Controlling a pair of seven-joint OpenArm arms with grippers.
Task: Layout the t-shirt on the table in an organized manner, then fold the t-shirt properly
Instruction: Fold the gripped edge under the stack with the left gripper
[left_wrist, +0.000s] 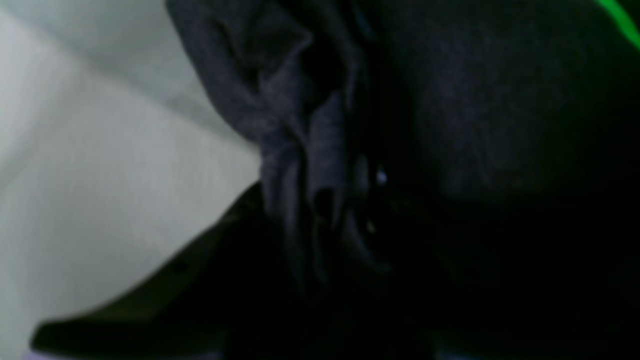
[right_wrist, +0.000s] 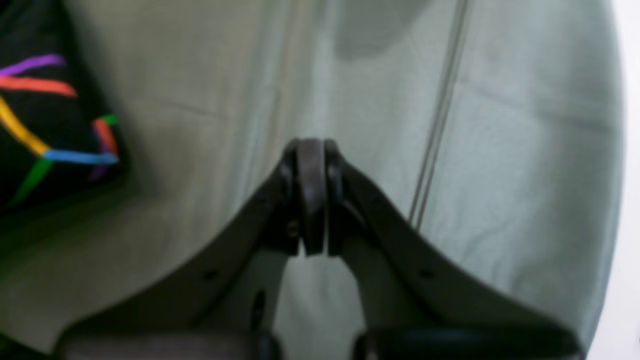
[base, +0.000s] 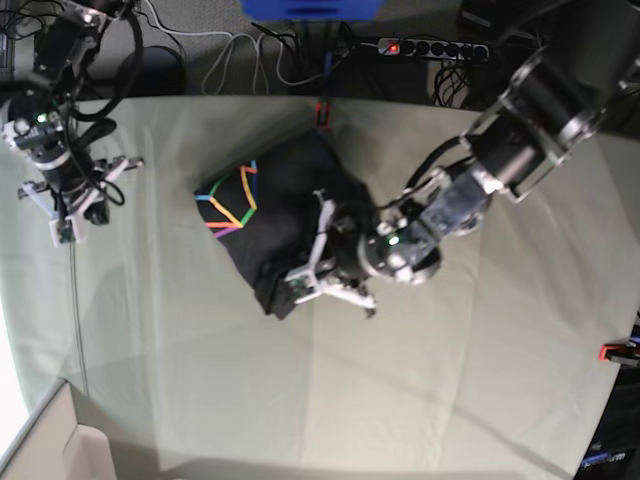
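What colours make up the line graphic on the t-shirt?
Purple, orange, yellow, blue, green and red lines on the black t-shirt; right wrist view.

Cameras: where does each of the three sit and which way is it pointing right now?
Left wrist: on the left arm, pressed close to bunched folds of the t-shirt, table cloth beside; a dark finger edge shows low.
Right wrist: on the right arm, looking past the shut right gripper at bare cloth.
Base: overhead, looking down; both arms show, the left gripper at the shirt.
Shared: the shirt's rainbow lines appear in right wrist and base.
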